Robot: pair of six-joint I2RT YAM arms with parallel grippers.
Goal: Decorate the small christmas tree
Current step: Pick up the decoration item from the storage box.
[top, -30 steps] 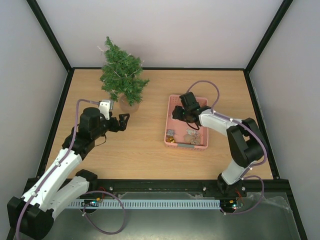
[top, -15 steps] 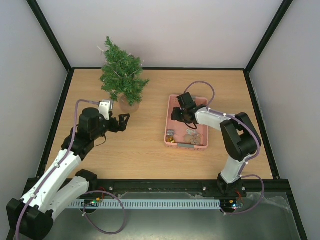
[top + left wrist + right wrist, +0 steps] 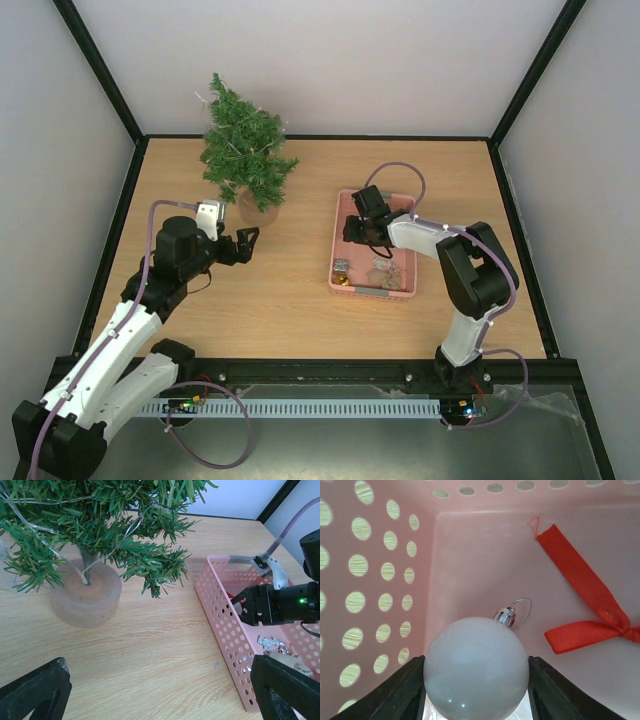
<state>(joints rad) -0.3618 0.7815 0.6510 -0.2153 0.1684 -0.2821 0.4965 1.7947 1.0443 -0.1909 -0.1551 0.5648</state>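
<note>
The small christmas tree (image 3: 243,150) stands upright at about 11 o'clock on the wooden desk (image 3: 290,300), near the far black edge. It is a cone of stiff, flat dark green bristles with a thin pale strand (image 3: 122,537) draped through the branches. Its trunk is set in a round, matte, frosted-looking base (image 3: 86,600). At 3 o'clock from the desk's middle lies the pink plastic basket (image 3: 336,262), oblong, its thin walls punched with rows of round holes. The right gripper (image 3: 362,228) reaches into the far end of the basket. There its black fingers (image 3: 407,690) press against both sides of a smooth, glossy white ball (image 3: 476,667) with a silver cap and a fine wire loop (image 3: 512,614). I cannot tell whether the ball is off the basket floor. At 3 o'clock from the ball a flat red ribbon bow (image 3: 585,615) lies on the floor, and the holed wall is close at 9 o'clock. Small silvery trinkets (image 3: 382,272) sit at the near end. The left gripper (image 3: 247,246) hovers at 6 o'clock from the tree base with its jaws spread wide and holding nothing. Bare wood lies between the tree base and the basket and along the whole near strip at 6 o'clock.
</note>
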